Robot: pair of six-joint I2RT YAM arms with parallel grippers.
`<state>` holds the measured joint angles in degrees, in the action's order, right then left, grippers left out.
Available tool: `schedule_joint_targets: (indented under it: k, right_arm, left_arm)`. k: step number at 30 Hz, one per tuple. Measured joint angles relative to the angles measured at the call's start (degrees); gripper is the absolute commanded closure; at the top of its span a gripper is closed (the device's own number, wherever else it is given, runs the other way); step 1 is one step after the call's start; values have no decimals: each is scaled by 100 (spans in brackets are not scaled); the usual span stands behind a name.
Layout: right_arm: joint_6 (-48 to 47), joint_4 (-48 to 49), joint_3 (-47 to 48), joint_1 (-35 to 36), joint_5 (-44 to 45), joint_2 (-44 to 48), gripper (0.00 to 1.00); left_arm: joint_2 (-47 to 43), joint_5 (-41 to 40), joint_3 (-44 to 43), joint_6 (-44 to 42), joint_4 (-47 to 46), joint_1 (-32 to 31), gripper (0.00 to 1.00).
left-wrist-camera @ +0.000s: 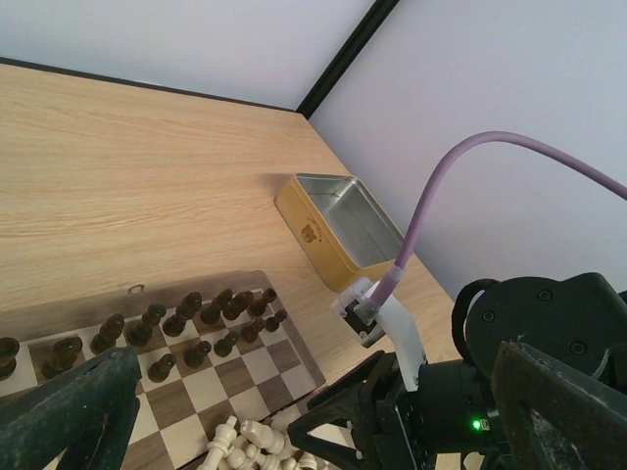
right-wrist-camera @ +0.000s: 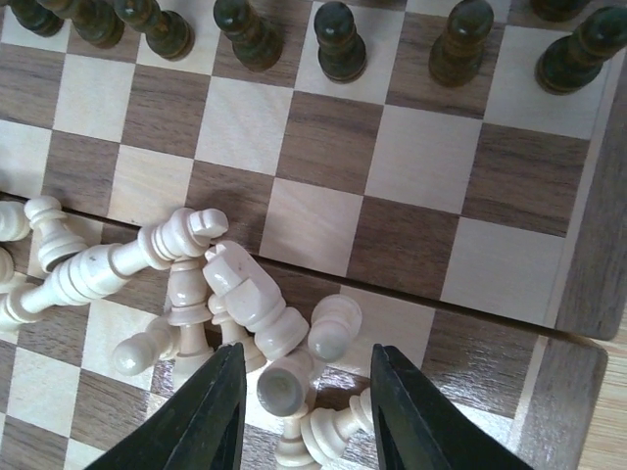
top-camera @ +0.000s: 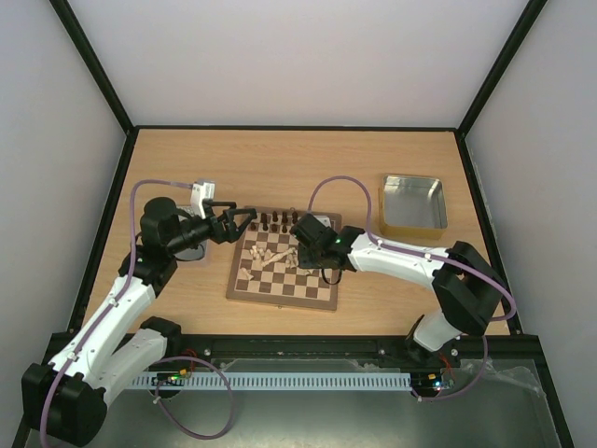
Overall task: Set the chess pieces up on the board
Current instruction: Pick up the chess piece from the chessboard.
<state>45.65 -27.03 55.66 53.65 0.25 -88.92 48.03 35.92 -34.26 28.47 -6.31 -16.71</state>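
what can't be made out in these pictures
top view: chess pieces too small to tell types; right gripper covers part of the board.
right wrist: pile's lower pieces hidden by the fingers and bottom edge.
left wrist: most of the board cut off by the bottom edge.

- No legible word, number or brand name in any of the three views.
- Small dark emblem (left-wrist-camera: pixel 312 232) printed on the gold outer wall of the square metal tin (left-wrist-camera: pixel 338 262) on the desk: too small to read.
- Tiny green indicator light (left-wrist-camera: pixel 475 425) lit on the black arm housing; no readable label beside it.
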Motion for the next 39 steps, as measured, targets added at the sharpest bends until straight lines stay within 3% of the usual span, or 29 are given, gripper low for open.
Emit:
schedule_joint_targets:
  k: [3, 6, 30, 39]
  right_arm:
    - [33, -70, 0, 26, 42, 0, 77]
    - [98, -96, 0, 59, 50, 0, 79]
    - [260, 37, 85, 114, -120, -197, 71]
    - [291, 35, 85, 116, -118, -203, 84]
  left_arm:
    - [0, 2, 22, 0, -2, 0, 0]
    - [-2, 2, 37, 0, 0, 0, 0]
    - [-66, 2, 63, 2, -13, 0, 0]
    - [-85, 2, 114, 2, -22, 0, 0]
